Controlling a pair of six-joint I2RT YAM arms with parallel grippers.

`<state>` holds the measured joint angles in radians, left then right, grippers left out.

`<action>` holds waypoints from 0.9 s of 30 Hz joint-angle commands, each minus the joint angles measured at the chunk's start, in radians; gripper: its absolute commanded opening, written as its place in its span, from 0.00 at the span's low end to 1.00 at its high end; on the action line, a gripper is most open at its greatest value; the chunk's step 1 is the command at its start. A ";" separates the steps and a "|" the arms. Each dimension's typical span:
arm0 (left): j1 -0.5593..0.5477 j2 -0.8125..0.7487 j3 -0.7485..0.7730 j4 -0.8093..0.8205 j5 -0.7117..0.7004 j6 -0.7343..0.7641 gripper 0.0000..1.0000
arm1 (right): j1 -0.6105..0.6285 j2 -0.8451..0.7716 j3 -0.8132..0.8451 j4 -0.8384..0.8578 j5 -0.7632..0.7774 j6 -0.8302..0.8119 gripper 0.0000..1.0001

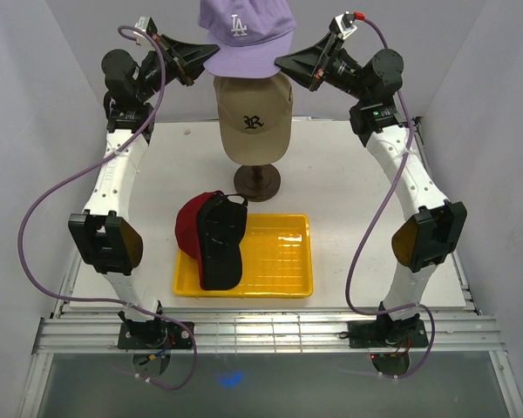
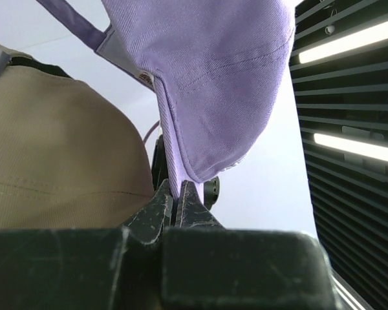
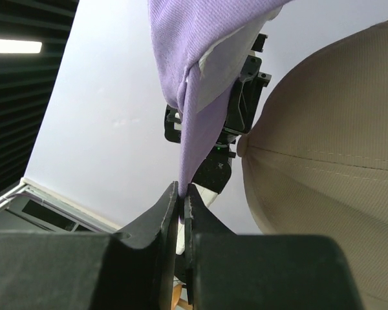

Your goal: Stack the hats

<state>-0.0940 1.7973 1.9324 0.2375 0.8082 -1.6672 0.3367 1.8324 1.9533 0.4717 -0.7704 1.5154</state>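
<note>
a: edges first. the white table [image 1: 349, 174] is boxed by pale walls at left, right and back. its near edge meets a metal rail where both arm bases are bolted.

b: room to move?

a: bare table shows left and right of the yellow tray [image 1: 283, 261], and more behind it, around the brown stand base [image 1: 257, 181]. the arms rise along the outer sides and lean inward at the top, so the centre line is the crowded part.

b: tools?

a: left gripper [image 2: 178, 197] has its jaws pressed together on a thin fold of the lavender cap's [image 1: 247, 35] rim. right gripper [image 3: 183, 196] is the same, pinching the opposite edge. the cap hangs between them.

b: where is it, exactly?

a: high at the back centre, directly over the tan cap [image 1: 255, 117], which sits on the stand. from above the two overlap. in the wrist views the lavender fabric is close beside the tan crown, but i cannot tell whether they touch.

b: looks?

a: lavender twill with a white "la" mark on the front, and the crown is keeping its rounded shape. the tan cap has a dark "r" emblem, brim toward the arms.

b: the others?

a: red cap [image 1: 187, 228] and black cap [image 1: 220, 248] are at the tray's left end, black lying over red. the red one bulges past the tray's back rim.
</note>
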 commanded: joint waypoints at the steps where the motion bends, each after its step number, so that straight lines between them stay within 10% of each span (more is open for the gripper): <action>1: -0.015 -0.012 0.036 -0.001 0.172 0.052 0.00 | -0.015 -0.018 0.070 0.028 0.053 -0.003 0.08; 27: -0.015 -0.249 -0.360 0.039 0.206 0.164 0.00 | -0.034 -0.258 -0.356 0.127 0.034 -0.095 0.08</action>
<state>-0.1043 1.6161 1.6333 0.2539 0.8566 -1.5929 0.3340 1.6283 1.6203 0.4847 -0.7994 1.4483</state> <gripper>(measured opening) 0.038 0.088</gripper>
